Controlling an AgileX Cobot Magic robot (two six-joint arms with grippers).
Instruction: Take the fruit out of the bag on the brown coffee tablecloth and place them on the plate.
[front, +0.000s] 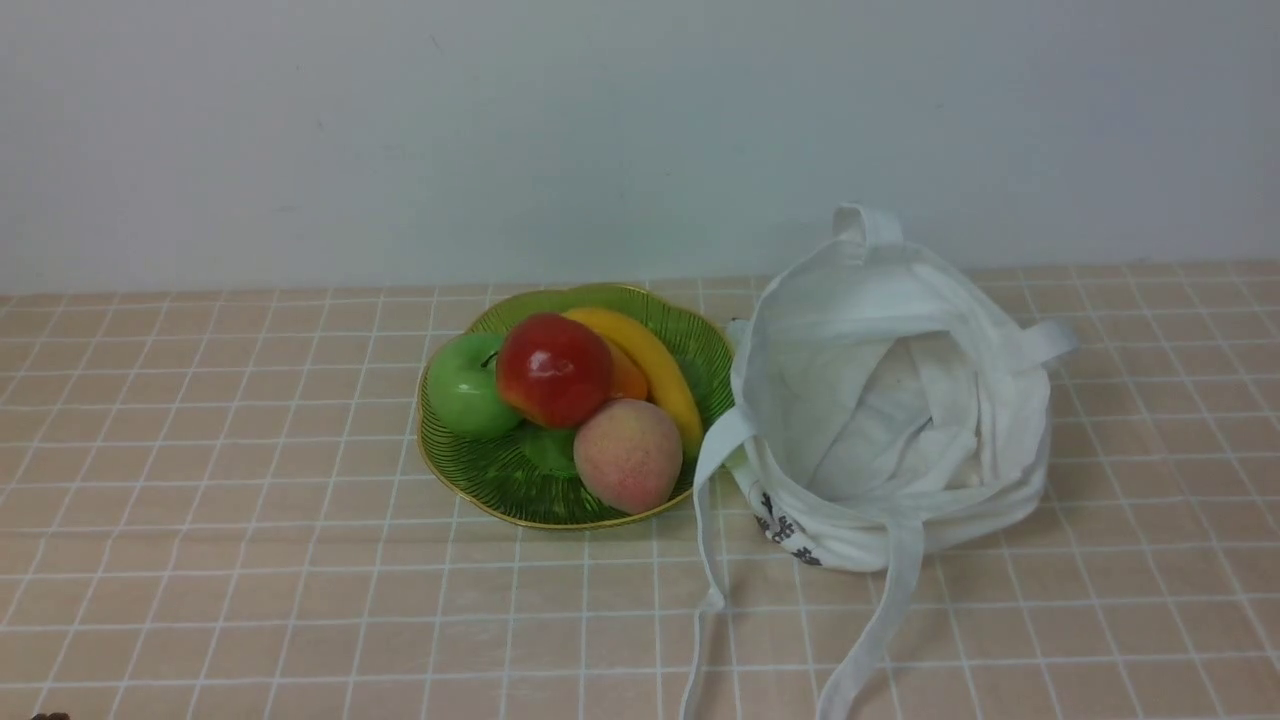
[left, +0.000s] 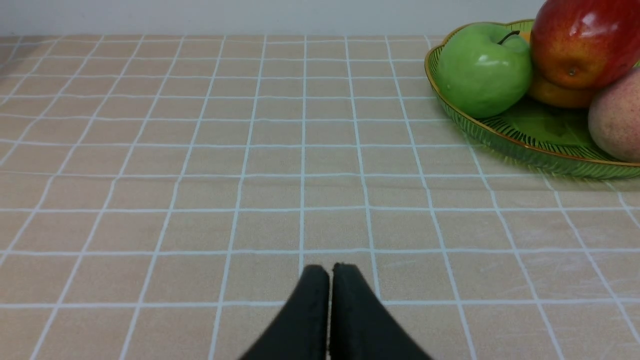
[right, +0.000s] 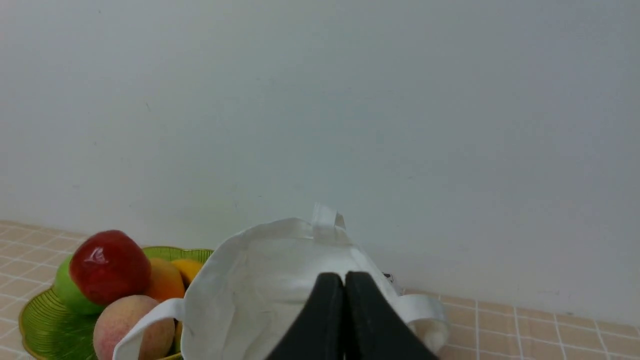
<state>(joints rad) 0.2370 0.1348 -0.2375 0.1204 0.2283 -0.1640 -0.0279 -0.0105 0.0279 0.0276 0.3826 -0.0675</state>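
Both our grippers, left (left: 330, 272) and right (right: 344, 280), pinched closed, empty. Apple (front: 553, 368) perched atop plate (front: 480, 490) pile; a nudge could roll it off.

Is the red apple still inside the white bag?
No, the front view shows the red apple resting on the green plate among the other fruit, beside the white bag, not in it.

Red apple (front: 553, 368) atop plate (front: 500, 480)
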